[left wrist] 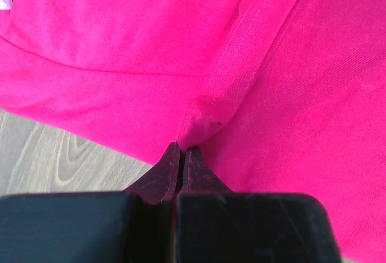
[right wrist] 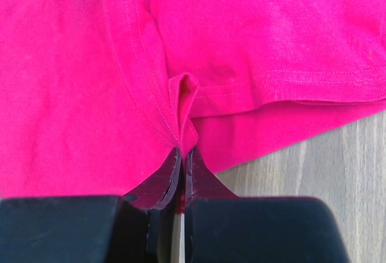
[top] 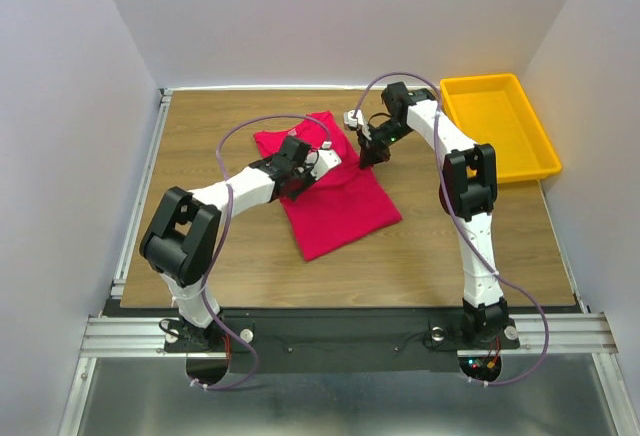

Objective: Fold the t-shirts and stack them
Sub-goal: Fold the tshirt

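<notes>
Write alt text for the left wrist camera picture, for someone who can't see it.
The left pincer, shut, pinches a puckered fold of the crimson t-shirt beside a stitched seam. The shirt fills most of the frame, with wooden table at lower left.

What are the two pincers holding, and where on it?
Both hold the red t-shirt. The left pincer pinches cloth beside a seam; the right pincer pinches a fold at a hemmed edge.
</notes>
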Controlling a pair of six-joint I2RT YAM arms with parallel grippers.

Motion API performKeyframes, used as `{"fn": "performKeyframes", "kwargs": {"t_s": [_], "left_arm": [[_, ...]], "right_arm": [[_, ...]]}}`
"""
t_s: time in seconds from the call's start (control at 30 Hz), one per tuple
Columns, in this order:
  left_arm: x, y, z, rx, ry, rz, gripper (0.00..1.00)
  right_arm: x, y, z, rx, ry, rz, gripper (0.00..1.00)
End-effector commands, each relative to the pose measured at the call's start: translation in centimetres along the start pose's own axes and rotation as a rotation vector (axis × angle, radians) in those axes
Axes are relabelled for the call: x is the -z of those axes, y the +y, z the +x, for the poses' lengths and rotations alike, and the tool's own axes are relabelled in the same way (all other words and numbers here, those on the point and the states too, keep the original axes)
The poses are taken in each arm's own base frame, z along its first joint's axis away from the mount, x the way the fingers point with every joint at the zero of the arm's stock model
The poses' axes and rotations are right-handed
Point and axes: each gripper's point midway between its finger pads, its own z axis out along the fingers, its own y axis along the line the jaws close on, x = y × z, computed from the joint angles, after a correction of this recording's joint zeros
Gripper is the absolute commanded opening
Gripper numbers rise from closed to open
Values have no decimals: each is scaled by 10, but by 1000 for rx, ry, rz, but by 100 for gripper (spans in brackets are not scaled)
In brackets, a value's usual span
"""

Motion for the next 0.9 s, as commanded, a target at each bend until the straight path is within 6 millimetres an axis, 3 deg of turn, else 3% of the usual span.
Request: {"fn": "performKeyframes", "kwargs": {"t_s": [0.0, 0.2, 0.23, 0.3, 0.43, 0.53, 0.57, 0.6, 0.7, 0.77, 0.87], "left_arm": [[3, 19, -25, -9, -61, -44, 0], [0, 21, -22, 4, -54, -48, 4], [-1, 21, -21, 9, -50, -52, 5], [-1, 24, -20, 17, -45, -69, 6], [8, 38, -27, 54, -71, -129, 13], [21, 56, -39, 99, -119, -208, 41], [31, 66, -45, 126, -150, -258, 45], [37, 71, -48, 140, -164, -278, 58], [62, 92, -64, 191, -253, -339, 70], [76, 98, -72, 224, -303, -353, 85], [97, 104, -79, 272, -367, -366, 85]], "right_arm": [[1, -9, -2, 14, -19, 23, 6], [1, -14, 0, -9, -20, 38, 12], [1, -16, -2, -8, -23, 45, 20], [1, -21, -2, -55, -24, 73, 25], [7, -39, -9, -97, -37, 169, 58], [22, -53, -23, -133, -63, 262, 60], [25, -54, -22, -189, -65, 286, 60], [30, -63, -28, -184, -85, 332, 59], [50, -65, -47, -240, -122, 408, 59], [56, -68, -50, -272, -138, 453, 58], [68, -53, -62, -310, -173, 474, 59]]}}
